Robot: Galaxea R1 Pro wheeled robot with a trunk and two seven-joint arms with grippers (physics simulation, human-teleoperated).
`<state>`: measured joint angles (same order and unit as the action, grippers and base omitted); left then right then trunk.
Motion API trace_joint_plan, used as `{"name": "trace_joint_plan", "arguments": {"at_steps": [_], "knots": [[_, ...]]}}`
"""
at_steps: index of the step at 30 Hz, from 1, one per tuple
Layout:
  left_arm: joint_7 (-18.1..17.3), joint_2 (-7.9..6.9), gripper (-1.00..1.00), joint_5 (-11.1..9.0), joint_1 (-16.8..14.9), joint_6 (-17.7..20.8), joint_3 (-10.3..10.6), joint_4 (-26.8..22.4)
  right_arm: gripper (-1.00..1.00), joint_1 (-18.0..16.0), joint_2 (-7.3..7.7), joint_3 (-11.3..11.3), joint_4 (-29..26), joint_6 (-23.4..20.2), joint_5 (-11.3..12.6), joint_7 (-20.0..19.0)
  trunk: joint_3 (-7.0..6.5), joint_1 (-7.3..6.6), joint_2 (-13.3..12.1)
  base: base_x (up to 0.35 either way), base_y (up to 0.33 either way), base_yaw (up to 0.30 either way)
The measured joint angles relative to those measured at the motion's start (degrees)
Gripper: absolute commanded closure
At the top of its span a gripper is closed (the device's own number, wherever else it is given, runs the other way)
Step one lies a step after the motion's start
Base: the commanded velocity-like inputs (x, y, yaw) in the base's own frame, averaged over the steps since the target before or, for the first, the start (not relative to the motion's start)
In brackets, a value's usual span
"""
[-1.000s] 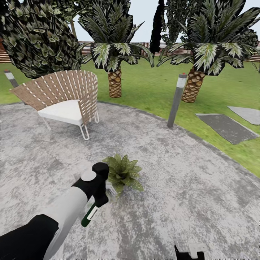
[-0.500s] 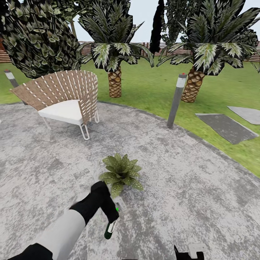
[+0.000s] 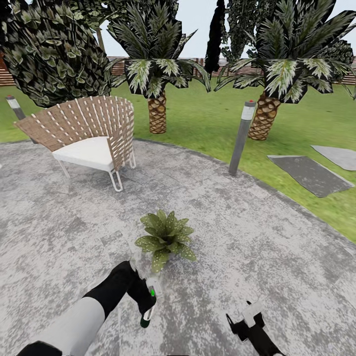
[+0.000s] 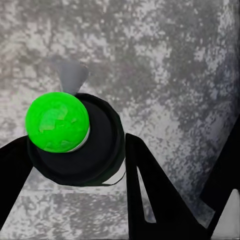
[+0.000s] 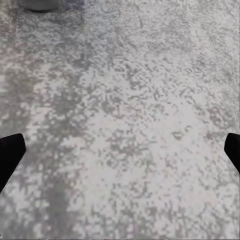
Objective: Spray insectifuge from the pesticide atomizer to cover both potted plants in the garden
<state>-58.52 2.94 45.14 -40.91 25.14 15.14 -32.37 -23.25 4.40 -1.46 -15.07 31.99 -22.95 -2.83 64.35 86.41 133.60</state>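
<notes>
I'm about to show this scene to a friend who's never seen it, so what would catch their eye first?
Probably the speckled potted plant alone in the middle of the grey patio, with the left gripper just in front of it holding the pesticide atomizer. Behind, the woven wicker chair sits at the patio's far left, and two palms rise from the lawn beyond.

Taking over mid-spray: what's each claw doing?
Left claw: closed on the pesticide atomizer.
Right claw: open, empty.
</notes>
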Motion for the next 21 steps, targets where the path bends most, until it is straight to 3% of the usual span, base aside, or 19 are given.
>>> {"name": "trace_joint_plan", "arguments": {"at_steps": [3,6,9,10,11,14,18,21], "knots": [[0.0,-0.98,1.00,0.0,0.0,-6.1,-1.5,3.5,-1.00,-0.1,-0.07,0.2,-3.6,-6.5,-2.8,-9.5,0.00,0.00,0.0,0.000,0.000,0.000],[0.0,-1.20,1.00,0.0,0.0,-9.7,-2.1,5.9,-1.00,-0.7,-0.12,0.2,-7.2,-10.9,-3.3,-17.5,0.00,0.00,0.0,0.000,0.000,0.000],[-0.1,-1.04,1.00,0.0,0.0,-11.3,-2.5,7.3,-1.00,-2.2,-0.26,0.2,-14.5,-13.5,-4.4,-30.1,-0.01,0.00,0.0,0.000,0.000,0.000],[-0.1,-0.89,1.00,0.0,0.0,-11.2,-2.5,7.4,1.00,-3.2,-0.26,0.2,-15.7,-13.8,-5.5,-32.5,-0.01,0.00,0.0,0.000,0.000,0.000],[-0.3,-0.57,1.00,0.0,0.0,-10.9,-2.3,7.4,1.00,-5.2,-0.45,0.2,-16.7,-15.8,-8.4,-35.4,-0.01,0.00,0.0,0.000,0.000,0.000],[-0.7,-0.39,1.00,0.0,0.0,-10.7,-2.1,7.4,1.00,-6.3,-0.62,1.4,-17.2,-17.8,-10.7,-40.5,0.00,0.00,0.0,0.000,0.000,0.000],[-0.8,-0.03,1.00,0.1,0.0,-10.6,-1.9,7.4,1.00,-6.4,-0.78,4.6,-17.3,-18.0,-11.1,-42.6,0.00,0.00,0.0,0.000,0.000,0.000],[-1.0,0.73,1.00,0.2,0.0,-10.8,-1.9,7.4,1.00,-6.4,-1.84,6.6,-17.2,-18.1,-11.2,-42.9,0.00,0.00,0.0,0.000,0.000,0.000]]}}
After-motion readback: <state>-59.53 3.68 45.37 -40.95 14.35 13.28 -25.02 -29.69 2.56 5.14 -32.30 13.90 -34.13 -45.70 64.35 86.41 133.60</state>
